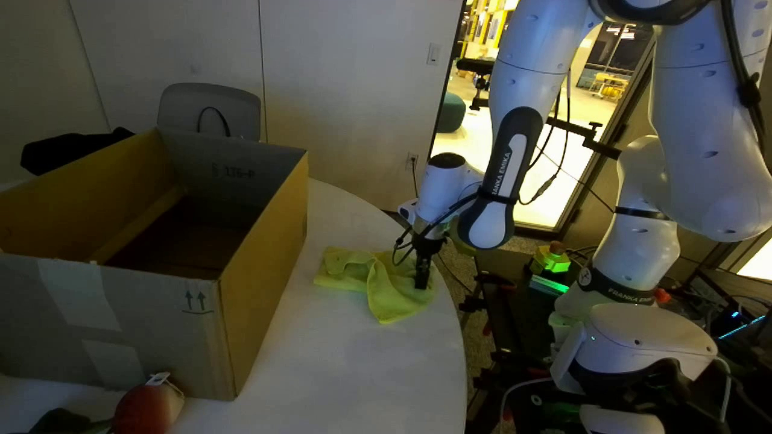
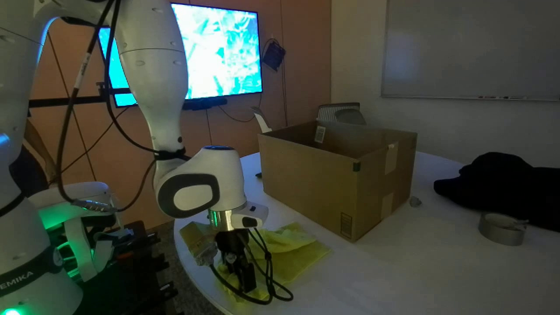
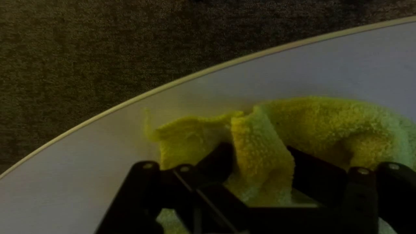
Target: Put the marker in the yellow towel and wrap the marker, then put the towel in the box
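The yellow towel [image 1: 392, 298] lies bunched near the rounded table edge, with one part folded over. It also shows in an exterior view [image 2: 302, 258] and the wrist view [image 3: 318, 126]. My gripper points down into the towel in both exterior views [image 1: 422, 283] [image 2: 248, 284]. In the wrist view the fingers [image 3: 260, 151] stand apart with an upright towel fold filling the gap; whether they pinch it is unclear. The marker does not show; it is hidden or out of view. The brown cardboard box [image 1: 265, 283] stands open-topped beside the towel, also in an exterior view [image 2: 306, 183].
The white table's edge [image 3: 195, 76] curves close by the gripper. A red and white round object [image 1: 148, 410] lies at the box's foot. A grey tape roll [image 2: 503, 229] and a black cloth heap [image 2: 503, 188] lie beyond the box. A grey chair [image 1: 211, 108] stands behind.
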